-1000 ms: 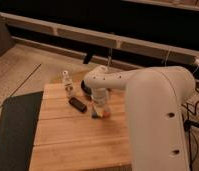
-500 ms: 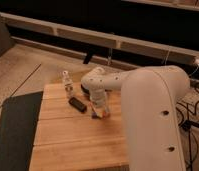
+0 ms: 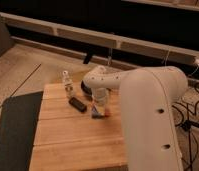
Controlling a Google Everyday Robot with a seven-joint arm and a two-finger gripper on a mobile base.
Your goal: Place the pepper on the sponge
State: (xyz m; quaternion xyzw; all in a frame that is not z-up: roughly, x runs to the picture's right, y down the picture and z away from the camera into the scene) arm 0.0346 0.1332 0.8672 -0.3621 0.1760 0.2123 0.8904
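Observation:
My gripper [image 3: 99, 102] hangs low over the middle of the wooden table [image 3: 68, 140], at the end of the white arm [image 3: 143, 100] that fills the right side of the camera view. Directly below it lies the sponge [image 3: 96, 111], a small blue-grey patch. A sliver of the red-orange pepper [image 3: 104, 114] shows at the sponge's right edge. The gripper hides most of both, so I cannot tell whether the pepper rests on the sponge but it is no longer held.
A small black block [image 3: 78, 104] lies just left of the gripper. A small clear bottle [image 3: 68, 83] stands behind it, and a dark bowl [image 3: 86, 86] peeks out behind the arm. A dark mat [image 3: 13, 130] borders the table's left side.
The wrist has shifted very slightly over the same spot. The block, the bottle and the sponge have stayed where they were.

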